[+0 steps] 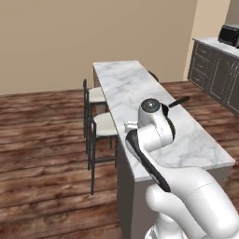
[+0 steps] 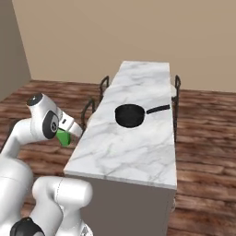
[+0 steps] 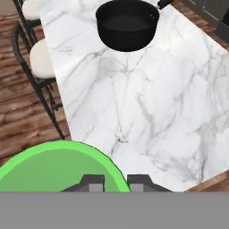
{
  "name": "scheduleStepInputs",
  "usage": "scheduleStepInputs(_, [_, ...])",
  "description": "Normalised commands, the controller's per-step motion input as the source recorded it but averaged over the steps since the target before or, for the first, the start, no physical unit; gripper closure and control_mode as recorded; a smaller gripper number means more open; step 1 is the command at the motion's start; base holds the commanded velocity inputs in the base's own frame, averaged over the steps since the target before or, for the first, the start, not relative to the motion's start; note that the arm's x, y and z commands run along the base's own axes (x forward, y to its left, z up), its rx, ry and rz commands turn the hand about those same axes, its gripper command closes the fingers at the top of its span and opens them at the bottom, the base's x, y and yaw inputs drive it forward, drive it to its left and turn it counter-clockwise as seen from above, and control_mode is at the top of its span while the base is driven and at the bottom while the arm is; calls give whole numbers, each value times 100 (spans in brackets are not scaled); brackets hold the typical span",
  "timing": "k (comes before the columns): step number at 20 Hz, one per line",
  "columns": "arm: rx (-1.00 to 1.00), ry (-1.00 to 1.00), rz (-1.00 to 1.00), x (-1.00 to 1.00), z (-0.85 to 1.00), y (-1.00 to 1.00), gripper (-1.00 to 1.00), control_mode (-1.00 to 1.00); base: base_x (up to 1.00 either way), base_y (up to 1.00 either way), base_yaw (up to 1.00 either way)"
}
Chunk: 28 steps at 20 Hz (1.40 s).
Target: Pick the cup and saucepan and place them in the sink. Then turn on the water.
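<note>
Gripper: the gripper point(image 3: 115, 182) is clamped on the cup, its two dark fingertips point(image 3: 92, 183) rising at the bottom of the hand view with the green rim right against them; in the right base view the hand point(image 2: 69, 126) sits off the near left corner of the tabletop, out over the floor.

Cup: the bright green cup point(image 3: 58, 167) is held at the gripper, seen from above as a wide green disc in the lower left of the hand view; in the right base view a green wedge point(image 2: 63, 137) shows just under the hand, beside the tabletop's edge and not over it.

Saucepan: the round black saucepan point(image 2: 129, 115) stands upright near the middle of the tabletop, its straight handle point(image 2: 158, 109) pointing toward the right edge; it is well apart from the gripper, at the top of the hand view point(image 3: 127, 24). In the left base view only its handle point(image 1: 179, 101) shows past the arm.

Tabletop: a long white marble island top point(image 2: 138, 138), the saucepan the only thing standing on it.

Stools: black-framed stools with pale seats point(image 1: 105, 125) stand along the island's left side, and one point(image 2: 175, 90) at its right.

Floor: dark wood planks point(image 1: 42, 154) surround the island.
</note>
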Motion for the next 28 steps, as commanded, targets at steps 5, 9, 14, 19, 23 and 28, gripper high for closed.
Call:
scheduleStepInputs(5, [0,0,0,0,0,0,100,100,-17,100,7])
scheduleStepInputs(9, [0,0,0,0,0,0,100,100,-1,100,43])
scheduleStepInputs(14, [0,0,0,0,0,0,100,100,-2,100,70])
scheduleStepInputs(19, [0,0,0,0,0,0,100,100,-7,100,76])
scheduleStepInputs(23, [0,0,0,0,0,0,100,100,-9,100,79])
scheduleStepInputs(28, [0,0,0,0,0,0,100,100,-4,77,74])
